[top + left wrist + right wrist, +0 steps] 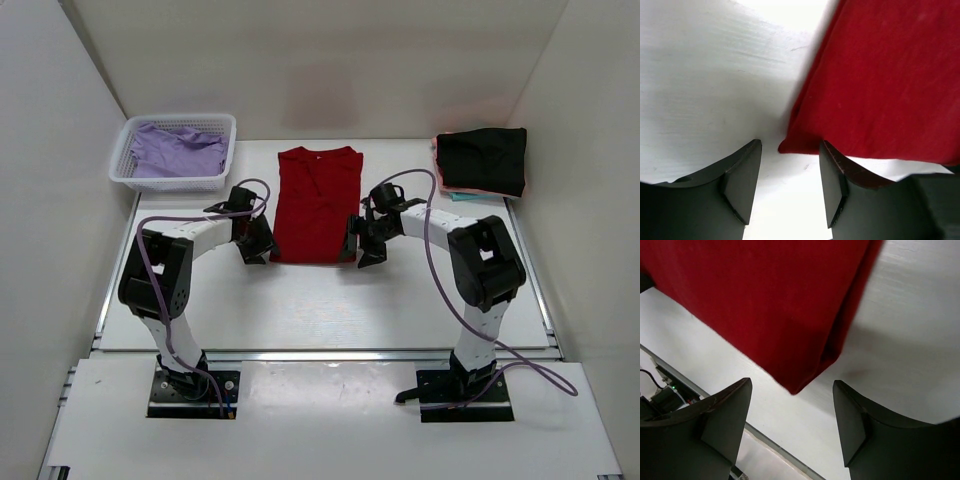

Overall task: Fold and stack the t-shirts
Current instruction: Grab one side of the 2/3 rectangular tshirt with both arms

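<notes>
The left hand (255, 245) and right hand (368, 245), fingers apart and gripping nothing, flank the near corners of the deep red cloth t-shirt (317, 205) at centre frame. Its sides look folded in, with the crosswise fold still to do. Only the wrist views show those corners lying free. At upper right a folded black t-shirt (485, 160) tops the stack. At upper left a lavender t-shirt (175, 150) waits in a white lattice basket (125, 172).

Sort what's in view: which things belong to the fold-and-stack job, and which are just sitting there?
Job:
red t-shirt, flat, centre
lavender t-shirt, crumpled, far left
black t-shirt, top of the far-right pile
left gripper and right gripper, both open at the red t-shirt's near corners

Lying about:
white basket, holding the lavender t-shirt
table
</notes>
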Controlling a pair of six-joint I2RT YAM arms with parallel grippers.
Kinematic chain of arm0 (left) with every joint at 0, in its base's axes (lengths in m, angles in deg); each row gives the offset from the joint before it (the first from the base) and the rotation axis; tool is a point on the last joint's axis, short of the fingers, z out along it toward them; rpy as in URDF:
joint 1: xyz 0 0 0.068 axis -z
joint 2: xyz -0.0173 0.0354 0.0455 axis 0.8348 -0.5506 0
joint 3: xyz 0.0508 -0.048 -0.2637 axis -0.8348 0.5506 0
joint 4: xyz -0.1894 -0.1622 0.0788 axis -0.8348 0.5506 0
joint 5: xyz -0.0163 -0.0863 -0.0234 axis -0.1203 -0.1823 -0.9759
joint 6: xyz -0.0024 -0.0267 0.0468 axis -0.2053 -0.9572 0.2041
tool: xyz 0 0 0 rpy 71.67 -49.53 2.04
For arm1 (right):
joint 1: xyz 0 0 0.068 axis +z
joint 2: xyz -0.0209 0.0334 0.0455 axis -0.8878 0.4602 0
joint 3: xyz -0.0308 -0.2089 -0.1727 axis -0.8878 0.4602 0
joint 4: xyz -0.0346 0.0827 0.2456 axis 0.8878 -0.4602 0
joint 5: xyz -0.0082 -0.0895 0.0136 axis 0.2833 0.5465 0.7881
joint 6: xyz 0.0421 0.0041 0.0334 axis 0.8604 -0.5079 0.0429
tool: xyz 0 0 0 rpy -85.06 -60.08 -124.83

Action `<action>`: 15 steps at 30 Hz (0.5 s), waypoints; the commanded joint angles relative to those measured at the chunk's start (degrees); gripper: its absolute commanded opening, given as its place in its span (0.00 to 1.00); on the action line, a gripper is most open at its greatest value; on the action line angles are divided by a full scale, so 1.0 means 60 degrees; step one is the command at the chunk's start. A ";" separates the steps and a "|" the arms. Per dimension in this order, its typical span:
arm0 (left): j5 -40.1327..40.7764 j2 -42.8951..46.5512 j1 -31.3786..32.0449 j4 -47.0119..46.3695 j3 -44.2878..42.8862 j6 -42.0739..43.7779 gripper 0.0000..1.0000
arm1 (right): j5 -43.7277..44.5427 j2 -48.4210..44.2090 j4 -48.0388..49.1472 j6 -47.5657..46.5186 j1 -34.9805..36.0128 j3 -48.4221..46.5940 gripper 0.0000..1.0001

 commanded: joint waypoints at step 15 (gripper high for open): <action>0.0118 -0.0162 0.0112 -0.1033 0.0197 -0.0685 0.27 | -0.0397 0.0625 0.0703 0.0610 -0.0098 -0.0220 0.09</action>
